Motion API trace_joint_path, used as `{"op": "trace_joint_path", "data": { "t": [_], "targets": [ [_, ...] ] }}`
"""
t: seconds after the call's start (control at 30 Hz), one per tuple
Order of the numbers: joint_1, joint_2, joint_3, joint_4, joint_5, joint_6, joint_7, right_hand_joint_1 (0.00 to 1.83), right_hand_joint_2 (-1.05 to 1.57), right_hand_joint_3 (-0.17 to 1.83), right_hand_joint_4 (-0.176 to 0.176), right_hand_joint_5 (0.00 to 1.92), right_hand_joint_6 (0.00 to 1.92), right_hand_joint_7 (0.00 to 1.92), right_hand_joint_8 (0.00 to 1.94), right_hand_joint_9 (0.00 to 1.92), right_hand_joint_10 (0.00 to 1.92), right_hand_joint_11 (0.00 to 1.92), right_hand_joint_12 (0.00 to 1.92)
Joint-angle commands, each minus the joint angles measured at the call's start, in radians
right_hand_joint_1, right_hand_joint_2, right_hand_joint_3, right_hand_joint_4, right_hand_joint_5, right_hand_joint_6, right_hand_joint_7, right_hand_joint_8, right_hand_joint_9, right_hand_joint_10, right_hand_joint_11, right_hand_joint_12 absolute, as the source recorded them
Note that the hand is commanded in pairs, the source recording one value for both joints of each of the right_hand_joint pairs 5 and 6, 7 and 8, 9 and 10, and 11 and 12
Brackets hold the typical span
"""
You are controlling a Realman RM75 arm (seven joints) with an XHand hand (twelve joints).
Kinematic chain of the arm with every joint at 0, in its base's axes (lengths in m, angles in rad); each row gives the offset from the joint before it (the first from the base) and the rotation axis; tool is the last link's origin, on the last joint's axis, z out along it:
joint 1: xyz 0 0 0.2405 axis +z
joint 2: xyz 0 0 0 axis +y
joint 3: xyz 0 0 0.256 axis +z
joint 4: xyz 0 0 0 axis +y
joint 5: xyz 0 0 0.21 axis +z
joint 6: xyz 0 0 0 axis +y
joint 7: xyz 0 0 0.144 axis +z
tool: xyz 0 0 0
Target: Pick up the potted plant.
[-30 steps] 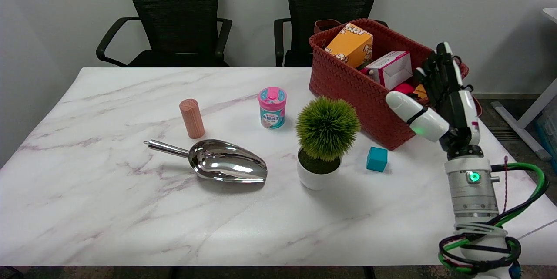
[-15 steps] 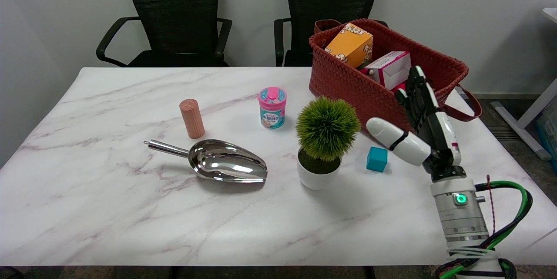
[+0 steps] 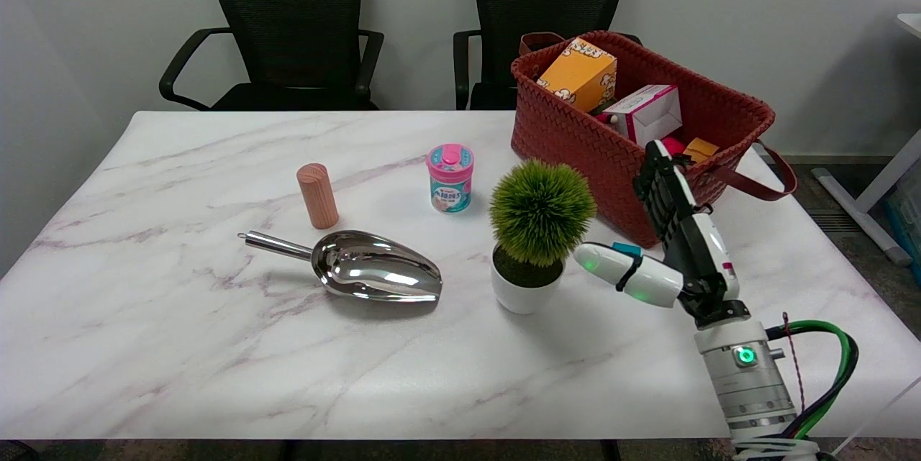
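Just right of the potted plant (image 3: 538,231), the empty, spread right hand (image 3: 665,245), its thumb hiding most of a teal cube (image 3: 627,249).

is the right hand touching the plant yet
Apart. In the head view, bare table shows between the thumb tip of the right hand and the plant with its white pot.

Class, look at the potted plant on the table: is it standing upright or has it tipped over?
Upright. The white pot sits flat on the table, with the green ball of leaves directly above it.
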Motion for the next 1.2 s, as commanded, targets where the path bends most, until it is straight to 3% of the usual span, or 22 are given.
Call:
{"op": "trace_joint_path", "data": {
  "t": [0.03, 1.2],
  "targets": [
    [-0.009, -0.003, -0.054, -0.03, -0.01, -0.035, 0.011, 1.14, 0.68, -0.17, 0.0, 0.0, 0.0, 0.0, 0.0, 0.0, 0.0, 0.08, 0.08],
    [0.066, -0.016, -0.049, -0.113, 0.107, -0.215, 0.02, 1.1, 0.74, 0.03, 0.0, 0.0, 0.0, 0.0, 0.0, 0.0, 0.0, 0.08, 0.08]
  ]
}}
